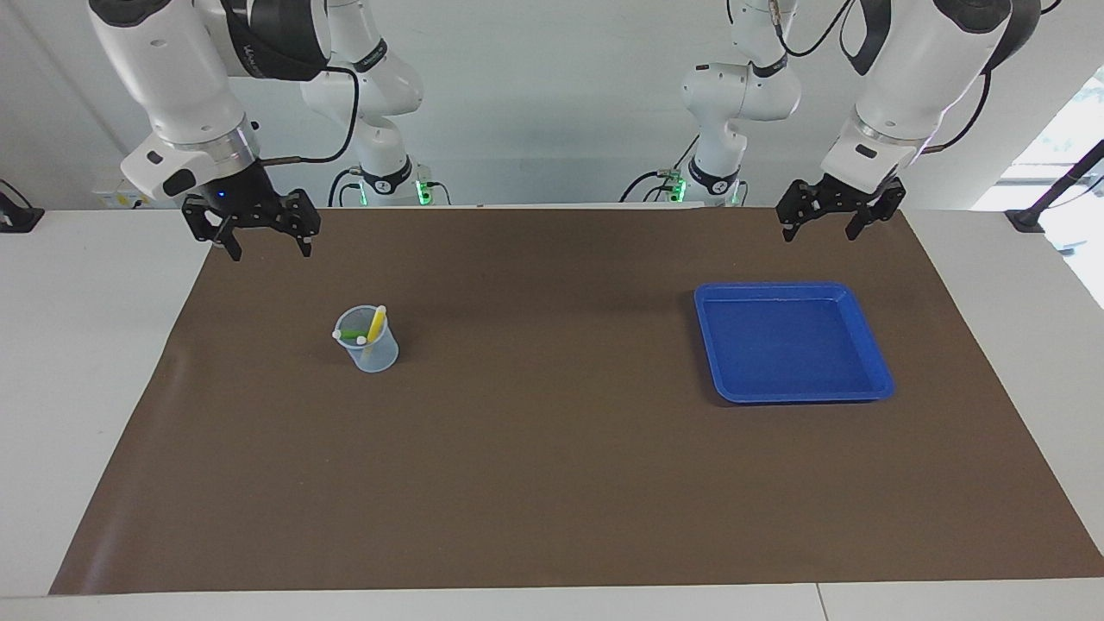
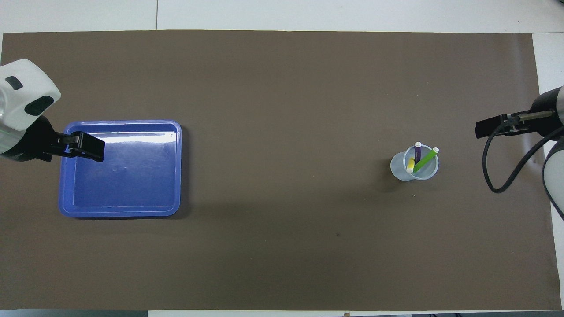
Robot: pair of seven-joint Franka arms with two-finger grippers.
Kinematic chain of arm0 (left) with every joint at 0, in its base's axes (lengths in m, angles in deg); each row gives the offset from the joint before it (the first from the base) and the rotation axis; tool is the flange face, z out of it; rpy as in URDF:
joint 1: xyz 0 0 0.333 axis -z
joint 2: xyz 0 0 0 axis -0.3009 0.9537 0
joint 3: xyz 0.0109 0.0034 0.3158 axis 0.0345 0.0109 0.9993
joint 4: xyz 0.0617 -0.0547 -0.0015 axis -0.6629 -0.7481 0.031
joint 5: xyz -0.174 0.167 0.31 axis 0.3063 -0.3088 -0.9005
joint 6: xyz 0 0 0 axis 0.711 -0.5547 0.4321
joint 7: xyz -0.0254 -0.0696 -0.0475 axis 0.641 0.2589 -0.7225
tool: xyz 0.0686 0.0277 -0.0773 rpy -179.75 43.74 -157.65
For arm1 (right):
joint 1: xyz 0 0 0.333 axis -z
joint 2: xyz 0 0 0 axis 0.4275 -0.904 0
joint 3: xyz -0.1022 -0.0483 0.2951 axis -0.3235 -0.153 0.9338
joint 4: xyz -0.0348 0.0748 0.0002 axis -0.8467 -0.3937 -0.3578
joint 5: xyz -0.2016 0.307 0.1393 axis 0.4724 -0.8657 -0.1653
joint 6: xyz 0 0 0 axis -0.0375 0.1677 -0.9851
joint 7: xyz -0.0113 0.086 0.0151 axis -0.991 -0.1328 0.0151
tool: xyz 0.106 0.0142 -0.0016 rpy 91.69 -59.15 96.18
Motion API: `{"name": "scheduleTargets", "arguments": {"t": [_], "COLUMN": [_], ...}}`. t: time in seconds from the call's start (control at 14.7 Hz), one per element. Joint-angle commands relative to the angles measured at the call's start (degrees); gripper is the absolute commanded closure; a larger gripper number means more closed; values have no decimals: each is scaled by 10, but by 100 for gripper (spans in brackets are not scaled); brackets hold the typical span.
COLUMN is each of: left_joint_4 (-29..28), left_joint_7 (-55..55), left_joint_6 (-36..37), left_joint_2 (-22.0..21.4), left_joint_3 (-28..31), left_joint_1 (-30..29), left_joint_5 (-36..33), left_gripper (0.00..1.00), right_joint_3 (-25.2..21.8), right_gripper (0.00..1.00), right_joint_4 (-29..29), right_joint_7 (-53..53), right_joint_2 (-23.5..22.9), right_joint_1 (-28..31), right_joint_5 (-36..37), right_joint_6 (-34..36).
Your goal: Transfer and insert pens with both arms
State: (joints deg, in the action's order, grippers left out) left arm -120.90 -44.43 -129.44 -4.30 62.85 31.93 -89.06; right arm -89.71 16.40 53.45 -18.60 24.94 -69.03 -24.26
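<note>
Mat (image 1: pixel 552 483): lying under everything.
Tray (image 1: pixel 871 341): sitting bare on the mat.
Left gripper (image 1: pixel 826 226): hanging wide open, holding nothing, over the tray.
Right gripper (image 1: pixel 269 245): hanging open, holding nothing.
Cup (image 1: pixel 377 354): standing on the mat.
Pens (image 2: pixel 419 161): all three leaning inside the cup; judging insertion finished, so arms should be keeping clear.

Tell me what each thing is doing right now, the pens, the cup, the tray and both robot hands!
Green pen: leaning in the cup.
Purple pen: standing in the cup.
Yellow pen: leaning in the cup.
Cup: upright on the brown mat, holding all three pens.
Blue tray: flat on the mat, nothing in it.
Left gripper: open, raised, holding nothing.
Right gripper: open, raised, holding nothing.
</note>
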Motion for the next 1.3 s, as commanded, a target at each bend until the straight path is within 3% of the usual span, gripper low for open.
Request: {"name": "scheduleTargets", "arguments": {"t": [0.0, 1.02, 1.23], "left_joint_4": [17, 7, 7], "left_joint_7": [-6, -2, -1], "left_joint_6": [22, 21, 21], "left_joint_2": [-1, -24, -25], "left_joint_3": [0, -3, -3], "left_joint_1": [-5, -15, -15], "left_joint_5": [-9, 16, 16], "left_gripper": [0, 0, 0], "right_joint_3": [-1, -6, -7], "right_gripper": [0, 0, 0], "right_joint_4": [-4, -4, -5], "right_joint_7": [-14, -32, -44], "right_joint_2": [10, 17, 16], "right_joint_1": [1, -4, -4], "right_joint_5": [12, 0, -35], "right_joint_6": [31, 50, 47]}}
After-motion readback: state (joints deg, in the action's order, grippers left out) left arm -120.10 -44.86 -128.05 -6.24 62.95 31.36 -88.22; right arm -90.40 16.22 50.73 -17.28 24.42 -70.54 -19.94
